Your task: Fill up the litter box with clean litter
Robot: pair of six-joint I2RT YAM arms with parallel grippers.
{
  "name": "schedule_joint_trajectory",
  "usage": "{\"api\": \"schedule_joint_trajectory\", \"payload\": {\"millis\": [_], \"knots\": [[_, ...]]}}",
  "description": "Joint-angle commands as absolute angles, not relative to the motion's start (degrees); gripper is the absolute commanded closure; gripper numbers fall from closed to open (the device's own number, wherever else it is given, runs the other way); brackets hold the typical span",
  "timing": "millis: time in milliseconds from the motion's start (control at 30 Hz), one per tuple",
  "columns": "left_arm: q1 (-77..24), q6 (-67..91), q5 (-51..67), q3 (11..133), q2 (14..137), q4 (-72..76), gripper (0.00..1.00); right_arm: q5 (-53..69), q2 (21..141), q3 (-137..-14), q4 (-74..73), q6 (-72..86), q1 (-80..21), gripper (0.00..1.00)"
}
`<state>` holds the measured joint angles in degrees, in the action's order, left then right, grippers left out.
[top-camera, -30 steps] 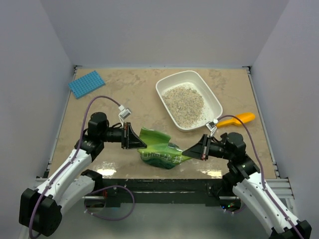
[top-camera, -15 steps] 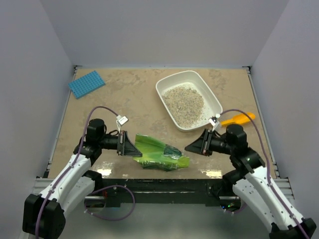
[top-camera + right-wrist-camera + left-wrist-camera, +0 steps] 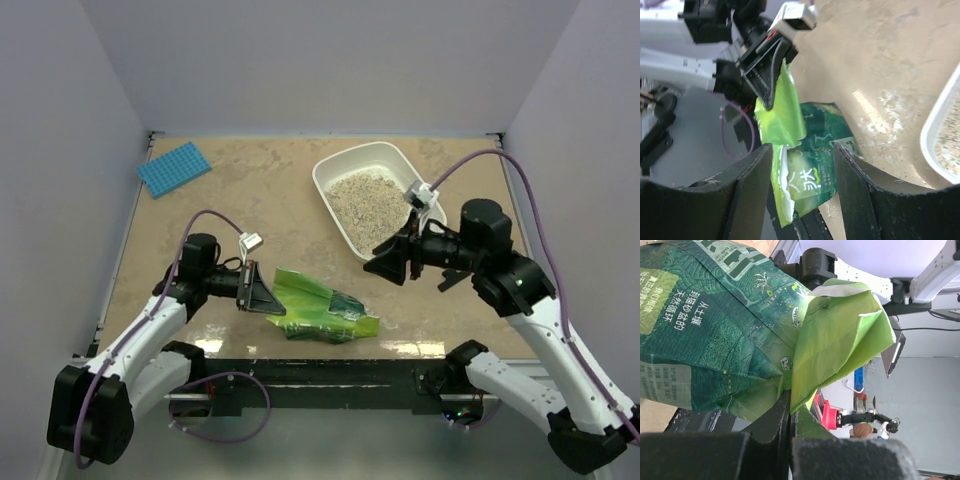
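We see the litter box, holding clean litter, just beyond the right gripper, its jaws spread and seemingly empty, while the left gripper pinches the green bag.

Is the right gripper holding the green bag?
No, the right gripper stands open, clear of the green bag.

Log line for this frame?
left hand: shut on green bag | right hand: open, holding nothing | green bag: resting on table | litter box: holds litter
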<state>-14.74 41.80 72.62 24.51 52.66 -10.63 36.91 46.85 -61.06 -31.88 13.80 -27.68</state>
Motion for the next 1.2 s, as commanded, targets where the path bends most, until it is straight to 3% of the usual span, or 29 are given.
{"api": "schedule_joint_trajectory", "payload": {"millis": [0,133,200,300,633,1167], "knots": [[-14.59,38.67,68.12,26.54,55.1,-13.36,1.0,35.7,51.49,-64.07,-33.31,5.97,-37.74,0.45],[-14.59,38.58,67.85,28.03,56.77,-13.45,1.0,20.43,57.2,-66.7,-31.64,7.38,-56.65,0.44],[-14.59,38.23,67.85,28.3,57.48,-13.88,1.0,6.81,63.5,-69.33,-34.35,6.86,-68.3,0.42],[-14.59,38.15,67.68,28.48,58.01,-14.15,1.0,-6.18,69.42,-71.71,-37.08,6.59,-77.22,0.4],[-14.68,37.44,67.32,28.65,58.62,-14.33,1.0,-24.51,71.27,-73.47,-38.93,4.13,-83.23,0.38],[-14.94,36.39,67.15,29.53,60.03,-16.08,1.0,-22.59,74.18,-70.23,-39.99,2.11,-85.78,0.4]]}}
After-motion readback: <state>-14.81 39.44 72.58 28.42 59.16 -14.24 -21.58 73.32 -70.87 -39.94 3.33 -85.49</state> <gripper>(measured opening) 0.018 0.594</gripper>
